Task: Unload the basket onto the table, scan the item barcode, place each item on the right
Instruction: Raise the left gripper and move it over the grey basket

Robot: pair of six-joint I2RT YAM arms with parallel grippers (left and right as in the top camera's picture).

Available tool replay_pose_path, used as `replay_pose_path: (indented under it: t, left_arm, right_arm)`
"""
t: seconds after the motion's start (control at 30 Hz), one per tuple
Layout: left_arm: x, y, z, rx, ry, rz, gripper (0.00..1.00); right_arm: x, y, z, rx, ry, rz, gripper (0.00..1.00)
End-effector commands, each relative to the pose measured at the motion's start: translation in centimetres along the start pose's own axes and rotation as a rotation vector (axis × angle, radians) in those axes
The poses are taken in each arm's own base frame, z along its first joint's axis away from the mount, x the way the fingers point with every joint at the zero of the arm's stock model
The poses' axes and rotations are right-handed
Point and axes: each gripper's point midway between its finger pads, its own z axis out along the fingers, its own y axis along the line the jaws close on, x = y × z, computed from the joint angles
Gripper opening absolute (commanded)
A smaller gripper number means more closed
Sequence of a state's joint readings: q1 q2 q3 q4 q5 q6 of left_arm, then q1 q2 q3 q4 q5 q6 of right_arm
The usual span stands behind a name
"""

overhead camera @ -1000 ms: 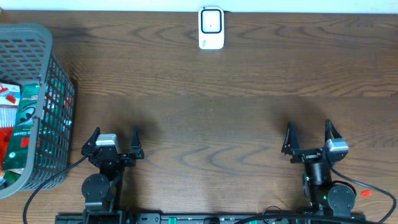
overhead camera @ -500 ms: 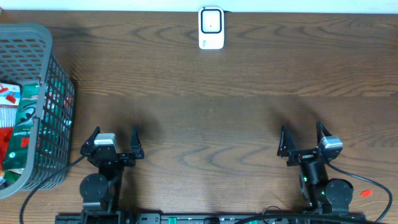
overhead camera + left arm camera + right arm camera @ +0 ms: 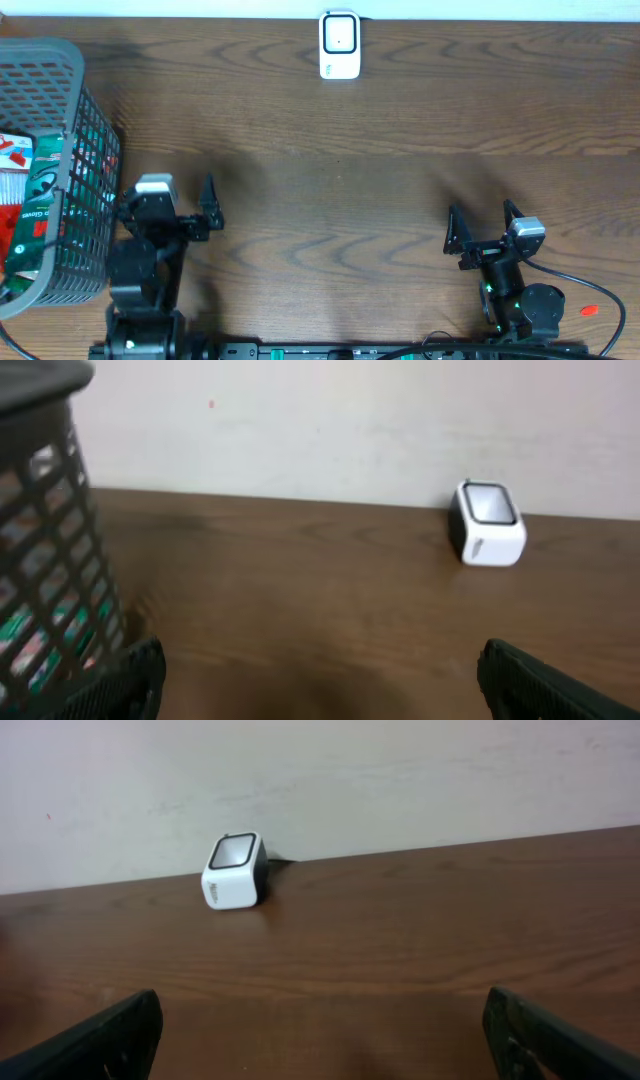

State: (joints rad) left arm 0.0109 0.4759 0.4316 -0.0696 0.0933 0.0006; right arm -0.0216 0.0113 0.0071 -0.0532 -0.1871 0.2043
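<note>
Overhead, both grippers sit at the near edge of the table [image 3: 380, 170], holding nothing. The left gripper [image 3: 167, 200] has its fingers spread wide, just beside the basket [image 3: 95, 150]. The right gripper [image 3: 481, 222], well apart from it, is spread just as wide. Green and red packets [image 3: 28, 190] lie inside the basket. The scanner [image 3: 340, 45] stands at the far edge, well apart from both grippers.
</note>
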Motion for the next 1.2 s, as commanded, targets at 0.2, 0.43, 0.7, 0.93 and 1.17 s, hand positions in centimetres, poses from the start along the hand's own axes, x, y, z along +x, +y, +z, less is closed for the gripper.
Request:
replay_pose_path:
  t: [0.2,0.43,0.7,0.93,1.17]
  left_arm:
    - [-2.8,-0.9,-0.1,0.050,-0.071,0.032,0.99]
    - [-4.1,-1.1,-0.2,0.062,-0.090,-0.010,0.99]
    - [-8.3,-1.0,1.0,0.061,-0.065,-0.008,0.99]
    - [-13.3,-0.9,1.5,0.058,-0.092,0.063,0.99]
    - [-19.6,0.9,-1.6,-0.072,-0.239,0.130,0.99]
  right_arm:
    - [0.1,0.1,0.0,-0.004,0.004,-0.003,0.99]
    - [0.4,0.0,0.1,-0.002,0.017,0.000,0.99]
    - [1.4,-0.3,0.3,0.008,0.063,0.009,0.99]
    - [2.0,-0.4,0.4,0.013,0.086,0.013,0.99]
    - [2.1,-0.4,0.4,0.014,0.091,0.014,0.99]
